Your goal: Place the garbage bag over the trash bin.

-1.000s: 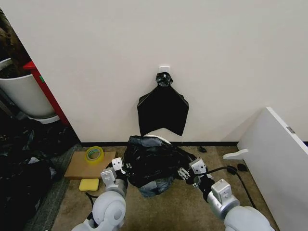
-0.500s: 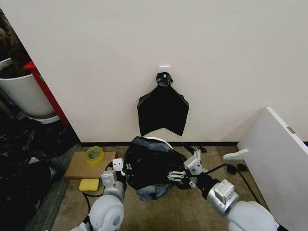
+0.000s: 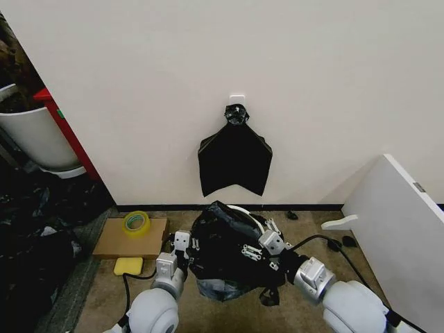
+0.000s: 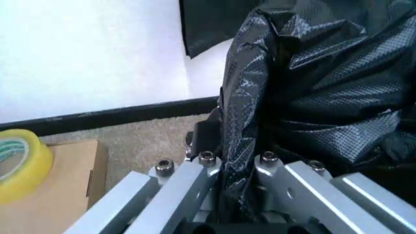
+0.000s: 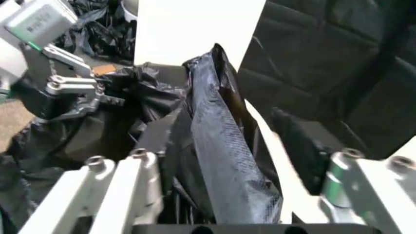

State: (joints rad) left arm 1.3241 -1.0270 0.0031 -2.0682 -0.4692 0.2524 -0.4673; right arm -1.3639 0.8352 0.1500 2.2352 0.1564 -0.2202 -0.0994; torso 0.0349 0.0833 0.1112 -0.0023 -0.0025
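My right gripper (image 5: 227, 204) is at the near edge of my wrist view, and its two metal fingers (image 5: 126, 190) stand on both sides of a fold of the garbage bag (image 5: 221, 146). The fold is not yet pinched between them and rises up, crinkled and shiny. Farther away I see my left gripper (image 5: 71, 85), also against the black plastic. A piece of the trash bin (image 5: 276, 161) rim shows white beside the fold.

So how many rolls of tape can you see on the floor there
1. The yellow tape roll sits on the flat cardboard by the wall, on the robot's left, beyond the left hand. The dark clutter farther left could hide others.
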